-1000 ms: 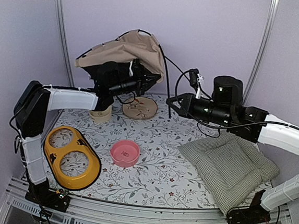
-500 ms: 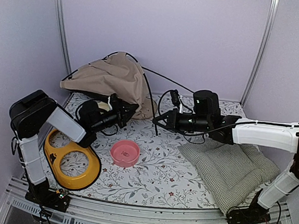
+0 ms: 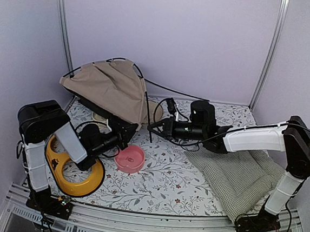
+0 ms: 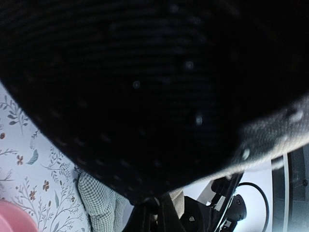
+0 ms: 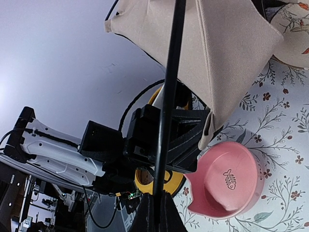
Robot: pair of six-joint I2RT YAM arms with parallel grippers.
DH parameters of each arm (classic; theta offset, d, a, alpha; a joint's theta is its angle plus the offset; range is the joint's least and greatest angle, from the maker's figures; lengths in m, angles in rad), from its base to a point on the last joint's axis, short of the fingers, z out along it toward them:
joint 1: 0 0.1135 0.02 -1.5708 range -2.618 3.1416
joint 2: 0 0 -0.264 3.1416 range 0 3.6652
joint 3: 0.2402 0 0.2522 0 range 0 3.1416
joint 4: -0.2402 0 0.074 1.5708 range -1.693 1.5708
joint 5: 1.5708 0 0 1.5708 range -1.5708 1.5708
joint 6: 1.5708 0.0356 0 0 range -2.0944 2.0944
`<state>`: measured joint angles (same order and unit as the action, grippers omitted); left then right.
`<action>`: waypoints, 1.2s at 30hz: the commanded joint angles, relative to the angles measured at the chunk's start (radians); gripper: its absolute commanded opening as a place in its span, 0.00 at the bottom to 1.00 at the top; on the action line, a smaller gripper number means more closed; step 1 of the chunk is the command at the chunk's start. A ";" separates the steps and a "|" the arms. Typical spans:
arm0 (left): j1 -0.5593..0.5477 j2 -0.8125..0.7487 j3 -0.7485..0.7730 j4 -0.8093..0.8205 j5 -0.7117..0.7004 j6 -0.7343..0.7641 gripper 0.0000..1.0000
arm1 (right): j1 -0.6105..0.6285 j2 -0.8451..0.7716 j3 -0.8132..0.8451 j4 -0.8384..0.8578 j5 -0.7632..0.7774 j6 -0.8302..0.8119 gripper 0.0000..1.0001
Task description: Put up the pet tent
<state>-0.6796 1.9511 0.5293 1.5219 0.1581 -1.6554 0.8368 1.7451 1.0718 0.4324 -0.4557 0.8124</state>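
"Where is the pet tent?"

"The pet tent (image 3: 111,88) is at the far left of the bench (image 3: 165,179), close to the back wall. Its beige cloth is slumped and only half raised."

"What are your left fingers doing?"

"My left fingers (image 4: 169,222) are pinched shut on the tent's lower edge. Its black lining (image 4: 120,87) hangs right over my wrist camera and fills nearly the whole view."

"And the right ones?"

"My right fingers (image 5: 145,215) are clamped narrow round a thin black pole (image 5: 169,96). It runs straight up from them to the beige cloth."

"What else is around?"

"A pink bowl (image 3: 129,158) lies just beside my left fingers. A yellow two-hole feeder (image 3: 77,169) lies partly behind my left arm. The green-checked cushion (image 3: 242,175) lies at the right, below my right arm and well apart from the tent."
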 commanded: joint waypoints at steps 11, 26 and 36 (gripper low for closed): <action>-0.121 -0.145 -0.199 0.191 0.181 0.012 0.00 | -0.051 0.159 0.223 0.339 0.179 -0.092 0.00; -0.169 -0.201 -0.215 0.097 0.175 0.003 0.00 | -0.025 0.235 0.292 0.511 0.162 -0.125 0.00; -0.190 -0.191 -0.214 0.028 0.181 -0.005 0.00 | 0.004 0.242 0.334 0.496 0.108 -0.207 0.00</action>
<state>-0.7547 1.7275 0.3443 1.5242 0.0998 -1.6665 0.8505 2.0003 1.2861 0.7254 -0.4576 0.6621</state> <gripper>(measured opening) 0.036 0.040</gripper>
